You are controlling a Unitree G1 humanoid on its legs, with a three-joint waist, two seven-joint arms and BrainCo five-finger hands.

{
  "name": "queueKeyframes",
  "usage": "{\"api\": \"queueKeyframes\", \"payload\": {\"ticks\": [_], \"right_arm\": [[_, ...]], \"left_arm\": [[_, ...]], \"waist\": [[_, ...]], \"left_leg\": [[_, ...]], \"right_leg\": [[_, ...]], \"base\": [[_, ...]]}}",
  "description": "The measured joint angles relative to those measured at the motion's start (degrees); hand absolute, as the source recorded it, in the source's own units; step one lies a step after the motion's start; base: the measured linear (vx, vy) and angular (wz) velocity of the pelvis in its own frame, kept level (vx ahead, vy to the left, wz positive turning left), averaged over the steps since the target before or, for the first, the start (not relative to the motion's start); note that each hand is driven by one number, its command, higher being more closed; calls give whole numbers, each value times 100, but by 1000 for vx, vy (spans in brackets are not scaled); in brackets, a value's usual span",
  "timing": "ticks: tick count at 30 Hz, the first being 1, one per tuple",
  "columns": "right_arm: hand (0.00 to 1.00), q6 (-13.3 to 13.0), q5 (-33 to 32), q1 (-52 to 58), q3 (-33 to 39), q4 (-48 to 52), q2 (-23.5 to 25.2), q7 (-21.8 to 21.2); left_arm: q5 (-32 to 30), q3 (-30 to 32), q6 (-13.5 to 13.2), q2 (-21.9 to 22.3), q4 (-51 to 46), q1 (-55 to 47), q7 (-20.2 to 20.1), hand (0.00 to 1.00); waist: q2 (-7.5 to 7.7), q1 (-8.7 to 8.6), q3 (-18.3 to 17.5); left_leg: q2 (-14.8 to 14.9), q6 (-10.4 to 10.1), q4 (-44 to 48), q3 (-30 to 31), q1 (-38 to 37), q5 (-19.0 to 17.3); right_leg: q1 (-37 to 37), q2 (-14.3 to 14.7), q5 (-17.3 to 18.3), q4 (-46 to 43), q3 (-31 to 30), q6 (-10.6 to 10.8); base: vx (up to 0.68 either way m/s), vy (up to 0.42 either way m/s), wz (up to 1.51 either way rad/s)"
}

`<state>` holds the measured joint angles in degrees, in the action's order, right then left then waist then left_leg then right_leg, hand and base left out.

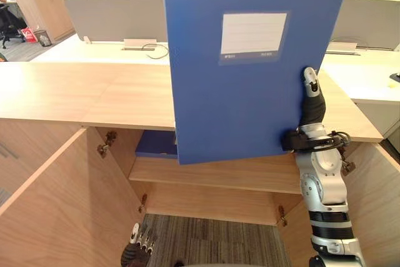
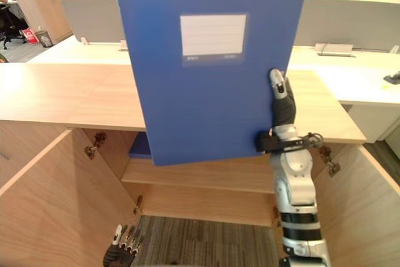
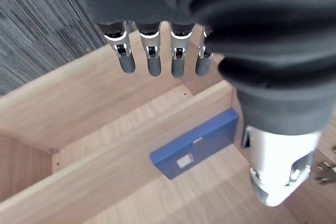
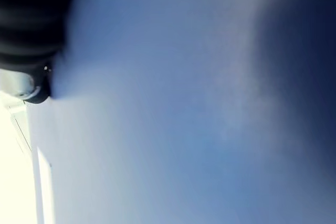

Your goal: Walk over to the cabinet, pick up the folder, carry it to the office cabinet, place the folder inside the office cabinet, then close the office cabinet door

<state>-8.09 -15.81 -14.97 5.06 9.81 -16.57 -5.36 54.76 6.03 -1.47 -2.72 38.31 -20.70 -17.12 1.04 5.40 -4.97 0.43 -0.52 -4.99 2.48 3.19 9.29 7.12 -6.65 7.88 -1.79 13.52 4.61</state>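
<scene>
A large blue folder (image 1: 250, 60) with a white label stands upright in front of me, above the wooden cabinet top (image 1: 81, 95). My right hand (image 1: 312, 101) grips its right edge, the thumb lying on the front cover and the fingers hidden behind. The folder's surface (image 4: 184, 103) lies close against that hand. Below, the office cabinet is open, and its shelf (image 1: 219, 176) holds a second blue folder (image 3: 194, 150) lying flat at the left. My left hand (image 2: 122, 245) hangs low before the cabinet over the carpet, its fingers (image 3: 152, 56) straight and empty.
Both cabinet doors stand open: the left door (image 1: 50, 204) and the right door (image 1: 378, 198) flank the opening. White desks with grey partitions (image 1: 115, 17) lie beyond the cabinet. A wooden sideboard (image 1: 50, 4) stands far left. Grey carpet (image 1: 212, 242) covers the floor.
</scene>
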Motion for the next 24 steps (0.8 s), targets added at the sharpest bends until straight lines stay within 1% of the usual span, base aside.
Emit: {"api": "queueKeyframes", "payload": {"ticks": [1, 3, 7, 11, 13, 14, 15, 17, 18, 21, 24], "right_arm": [[100, 0, 444, 0, -2, 71, 1, 54], [100, -1, 986, 1, -19, 208, 1, 52], [100, -5, 1583, 3, -194, 394, -9, -43], [100, -50, 1756, 2, -646, 415, -45, -300], [100, -113, 1964, 2, -978, 462, -155, -400], [100, -217, 2155, 1, -1326, 522, -340, -575], [100, -242, 2177, 0, -1378, 532, -375, -609], [100, -379, 2363, -8, -1815, 572, -668, -882], [100, -393, 2381, -8, -1852, 572, -698, -909], [100, -448, 2383, -15, -2144, 569, -996, -1176], [100, -461, 2378, -85, -2451, 505, -1247, -1327]], "left_arm": [[-111, 1, 0, 0, 153, -5, 1, 0], [-178, 25, -4, -3, 324, -7, 1, 0], [-440, 155, -29, -54, 709, 10, 1, 0], [-587, 221, -71, -100, 955, 11, 1, 0], [-684, 242, -91, -138, 1020, 0, 0, 0], [-799, 316, -100, -161, 1088, -3, -1, 0], [-809, 327, -106, -162, 1096, -5, -2, 0], [-959, 429, -142, -186, 1227, -9, -9, 0], [-983, 445, -143, -186, 1248, -6, -9, 0], [-1032, 489, -150, -209, 1305, -29, -10, 0], [-1062, 562, -172, -208, 1400, -17, -14, 0]], "waist": [[2, -1, 1], [9, 3, 7], [29, -16, 20], [69, -33, 45], [108, -32, 72], [154, -32, 91], [162, -32, 96], [221, -24, 134], [227, -23, 138], [268, -10, 167], [271, 6, 168]], "left_leg": [[14, 0, 0, -14, -1, 0], [44, -4, 0, -47, -2, -3], [91, -11, 0, -114, -39, -7], [91, -16, 0, -137, -90, -11], [91, -22, 0, -142, -123, -16], [91, -23, -1, -143, -127, -17], [91, -23, 0, -144, -127, -17], [88, -23, -1, -146, -127, -17], [87, -23, -1, -146, -127, -17], [84, -23, -1, -147, -127, -17], [85, -23, -1, -150, -134, -16]], "right_leg": [[0, 16, -14, 15, -24, -3], [0, 46, -51, 58, -85, -11], [9, 72, -78, 72, -124, -26], [50, 66, -82, 73, -140, -24], [84, 65, -82, 80, -143, -23], [87, 65, -83, 81, -143, -22], [87, 65, -84, 82, -143, -21], [87, 62, -87, 84, -144, -16], [87, 61, -87, 84, -144, -15], [87, 59, -89, 86, -145, -13], [87, 60, -91, 85, -147, -12]], "base": [[-9, -17, -6], [-15, -13, -11], [-27, -9, -10], [-11, 3, -2], [0, 0, 0], [0, 0, 0], [0, 0, 0], [0, 0, 0], [0, 0, 0], [0, 0, 0], [0, 0, 0]]}}
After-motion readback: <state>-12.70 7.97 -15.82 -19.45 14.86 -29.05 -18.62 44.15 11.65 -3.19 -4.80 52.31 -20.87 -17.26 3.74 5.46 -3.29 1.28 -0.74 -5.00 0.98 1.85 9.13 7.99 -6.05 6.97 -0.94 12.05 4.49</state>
